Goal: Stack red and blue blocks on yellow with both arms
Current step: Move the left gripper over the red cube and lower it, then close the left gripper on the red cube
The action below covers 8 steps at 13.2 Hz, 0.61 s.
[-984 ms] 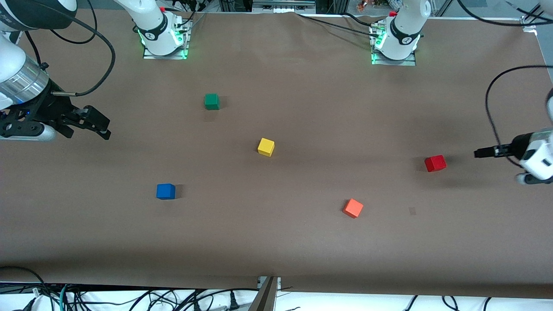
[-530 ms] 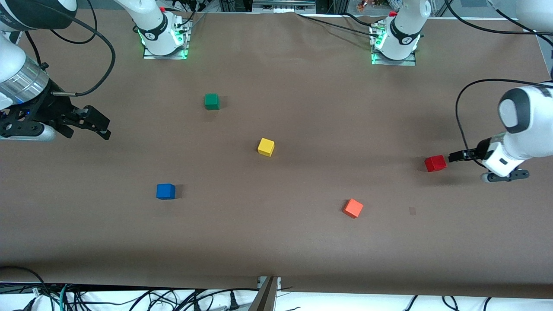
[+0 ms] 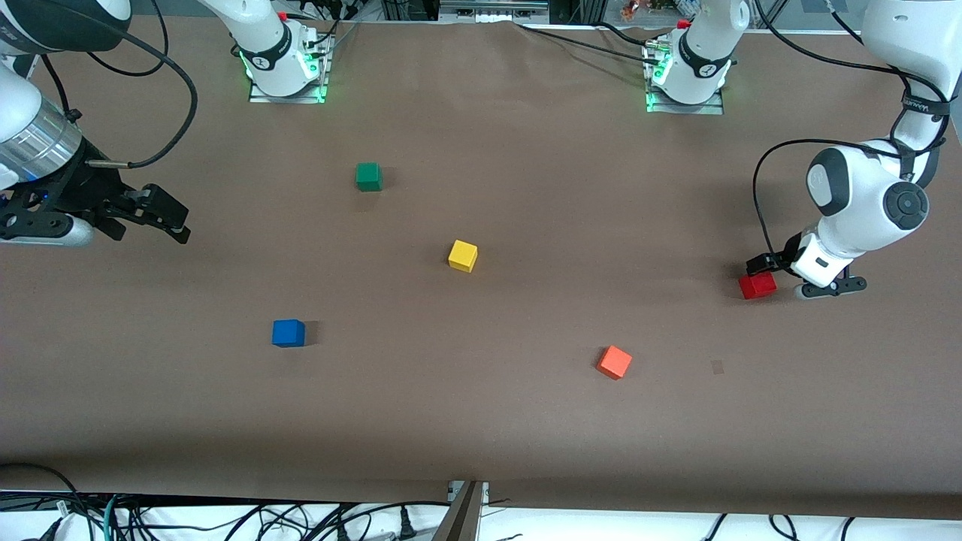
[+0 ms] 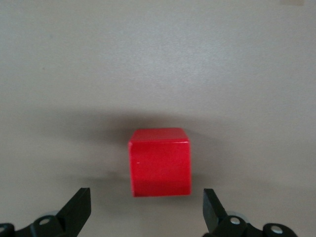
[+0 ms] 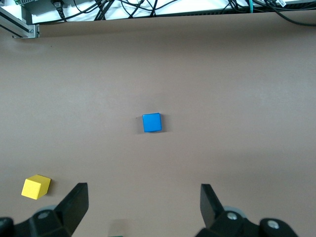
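Note:
The red block [image 3: 757, 285] sits on the brown table toward the left arm's end. My left gripper [image 3: 762, 268] hangs low just over it, open; in the left wrist view the red block [image 4: 159, 162] lies just ahead of the open gripper [image 4: 146, 212], not touched. The blue block [image 3: 288, 333] sits toward the right arm's end. The yellow cube [image 3: 463, 255] sits near the table's middle. My right gripper [image 3: 174, 222] waits open and empty over the table's edge at the right arm's end; its wrist view shows the gripper [image 5: 143, 207], the blue block [image 5: 151, 122] and the yellow cube [image 5: 35, 186].
A green cube [image 3: 368, 176] sits farther from the front camera than the yellow cube. An orange cube [image 3: 615, 362] sits nearer, between the yellow and red cubes. Black cables trail from both arms.
My left arm has swung in from the table's end, bringing its open gripper over the red block. The right arm has barely moved. No cube has moved.

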Tool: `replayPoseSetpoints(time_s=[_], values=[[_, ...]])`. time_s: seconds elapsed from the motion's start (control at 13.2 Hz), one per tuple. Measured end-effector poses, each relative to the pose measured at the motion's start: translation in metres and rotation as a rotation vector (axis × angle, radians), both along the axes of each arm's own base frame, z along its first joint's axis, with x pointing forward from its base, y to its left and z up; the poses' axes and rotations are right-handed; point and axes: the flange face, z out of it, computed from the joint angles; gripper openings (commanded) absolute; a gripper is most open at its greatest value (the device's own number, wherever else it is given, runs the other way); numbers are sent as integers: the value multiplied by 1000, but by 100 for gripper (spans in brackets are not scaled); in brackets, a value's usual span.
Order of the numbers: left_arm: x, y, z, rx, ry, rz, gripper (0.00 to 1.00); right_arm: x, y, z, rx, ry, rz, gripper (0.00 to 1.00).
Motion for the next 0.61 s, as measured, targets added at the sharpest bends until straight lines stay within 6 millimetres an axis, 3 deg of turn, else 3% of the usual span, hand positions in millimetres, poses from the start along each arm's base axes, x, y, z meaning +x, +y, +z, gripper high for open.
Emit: replayPoseSetpoints(time_s=[0.23, 0.61], values=[[3, -12, 2, -1, -25, 12, 100, 0, 0, 0, 0, 0, 0, 100], [-2, -12, -14, -1, -31, 18, 100, 0, 0, 0, 0, 0, 0, 100]])
